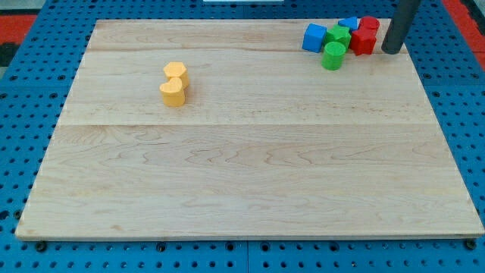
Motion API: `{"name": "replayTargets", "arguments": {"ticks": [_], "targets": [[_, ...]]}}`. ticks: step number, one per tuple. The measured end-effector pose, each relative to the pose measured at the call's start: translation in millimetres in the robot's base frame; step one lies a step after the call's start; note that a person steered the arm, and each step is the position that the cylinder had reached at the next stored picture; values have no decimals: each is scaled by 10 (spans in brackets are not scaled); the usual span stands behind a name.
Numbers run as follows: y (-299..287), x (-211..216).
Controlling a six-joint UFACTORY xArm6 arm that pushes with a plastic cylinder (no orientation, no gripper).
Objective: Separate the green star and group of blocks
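Nearest me, two yellow wooden blocks sit touching, well apart from the far cluster: blue cube, green cylinder, green star, two red blocks and, I think, another blue block behind. My tip (a bare rod, nothing to open or hold) stands just right of the reds. Pushing leftward risks shoving the whole cluster together. No writing visible.
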State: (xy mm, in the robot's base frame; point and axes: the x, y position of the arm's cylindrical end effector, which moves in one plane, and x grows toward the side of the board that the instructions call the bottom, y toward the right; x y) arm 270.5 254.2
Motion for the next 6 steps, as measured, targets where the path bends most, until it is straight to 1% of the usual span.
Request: {"name": "replayTargets", "arguments": {"ticks": [1, 2, 3, 6], "targets": [[-93, 42], [-81, -170], [-81, -212], [-435, -188]]}}
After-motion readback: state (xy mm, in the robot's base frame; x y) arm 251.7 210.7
